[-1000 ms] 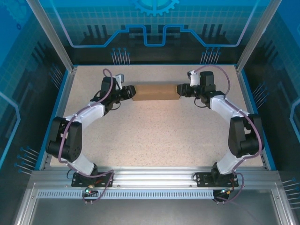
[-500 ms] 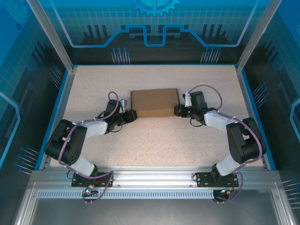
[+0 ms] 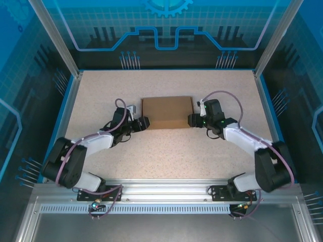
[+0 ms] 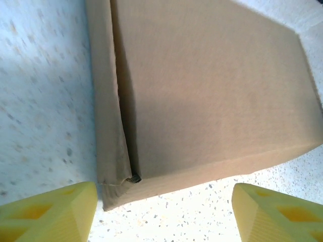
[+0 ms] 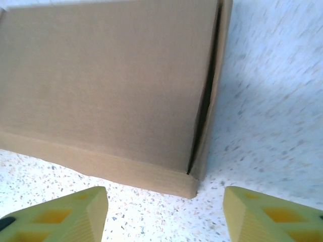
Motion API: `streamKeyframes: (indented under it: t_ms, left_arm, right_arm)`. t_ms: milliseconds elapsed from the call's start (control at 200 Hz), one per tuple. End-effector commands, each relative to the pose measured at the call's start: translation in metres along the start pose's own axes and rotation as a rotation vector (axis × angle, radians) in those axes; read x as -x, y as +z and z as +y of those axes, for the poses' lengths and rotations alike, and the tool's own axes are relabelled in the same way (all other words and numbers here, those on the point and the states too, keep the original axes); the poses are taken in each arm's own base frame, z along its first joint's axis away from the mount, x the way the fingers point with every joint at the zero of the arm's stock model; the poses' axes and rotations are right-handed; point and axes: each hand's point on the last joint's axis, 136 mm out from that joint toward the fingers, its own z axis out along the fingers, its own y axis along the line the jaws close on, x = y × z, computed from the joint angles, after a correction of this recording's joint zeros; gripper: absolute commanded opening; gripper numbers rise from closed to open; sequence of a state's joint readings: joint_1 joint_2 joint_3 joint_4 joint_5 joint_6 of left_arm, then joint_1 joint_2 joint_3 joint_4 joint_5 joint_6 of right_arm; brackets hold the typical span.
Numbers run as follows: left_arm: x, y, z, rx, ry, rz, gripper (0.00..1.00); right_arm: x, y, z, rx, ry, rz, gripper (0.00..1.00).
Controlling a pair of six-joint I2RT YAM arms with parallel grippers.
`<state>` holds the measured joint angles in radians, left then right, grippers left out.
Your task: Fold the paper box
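The paper box (image 3: 167, 112) lies closed and flat on the speckled table, a plain brown cardboard rectangle. My left gripper (image 3: 143, 123) sits at its near-left corner, and my right gripper (image 3: 192, 120) at its near-right corner. In the left wrist view the box (image 4: 202, 85) shows a side flap standing slightly proud with a dark gap. My left gripper (image 4: 161, 222) is open, its yellow fingertips (image 4: 48, 212) wide apart over bare table just short of the box. In the right wrist view the box (image 5: 111, 85) lies ahead of my open right gripper (image 5: 164, 219), which holds nothing.
The speckled table (image 3: 166, 156) stretches in front of the box and behind it. A blue raised rim (image 3: 59, 121) bounds the sides, and metal frame posts (image 3: 55, 38) rise at the back corners. An aluminium rail (image 3: 161, 190) carries the arm bases.
A second ago both grippers held the box farther back on the table. It was brought nearer and laid flat. Both grippers have now opened and let go of it.
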<state>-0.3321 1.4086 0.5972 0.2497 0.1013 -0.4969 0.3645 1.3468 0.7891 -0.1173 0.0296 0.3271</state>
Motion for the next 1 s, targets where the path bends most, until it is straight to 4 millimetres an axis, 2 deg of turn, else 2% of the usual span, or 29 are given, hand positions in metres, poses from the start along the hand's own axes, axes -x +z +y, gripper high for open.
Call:
streamKeyframes:
  t_ms: [0,165,235,380,530,645,765,920,995]
  left_arm:
    - [0.021,-0.025,0.006,0.086,0.097,-0.089,0.76]
    - [0.058,-0.072,0.001,0.145,0.187,-0.261,0.81]
    - [0.072,-0.095,0.001,0.172,0.218,-0.356,0.86]
    - [0.087,-0.132,0.015,0.249,0.254,-0.529,0.98]
    - [0.082,-0.141,0.051,0.370,0.297,-0.587,0.99]
    - [0.082,-0.134,0.083,0.454,0.353,-0.580,0.99]
    - [0.082,-0.118,0.115,0.481,0.308,-0.550,0.99]
    - [0.079,-0.088,0.129,0.420,0.296,-0.505,0.99]
    - [0.084,-0.080,0.126,0.391,0.309,-0.491,0.99]
  right_arm:
    - [0.028,-0.038,-0.004,-0.099,-0.126,-0.086,0.68]
    - [0.056,-0.091,-0.011,-0.207,-0.219,-0.234,0.75]
    - [0.064,-0.110,-0.019,-0.265,-0.227,-0.289,0.84]
    - [0.064,-0.129,-0.041,-0.373,-0.216,-0.365,0.99]
    - [0.042,-0.110,-0.075,-0.466,-0.139,-0.366,1.00]
    - [0.025,-0.085,-0.100,-0.506,-0.131,-0.368,1.00]
    - [0.016,-0.064,-0.115,-0.482,-0.144,-0.397,1.00]
    - [0.012,-0.045,-0.130,-0.468,-0.150,-0.377,1.00]
    - [0.012,-0.039,-0.136,-0.443,-0.138,-0.397,1.00]
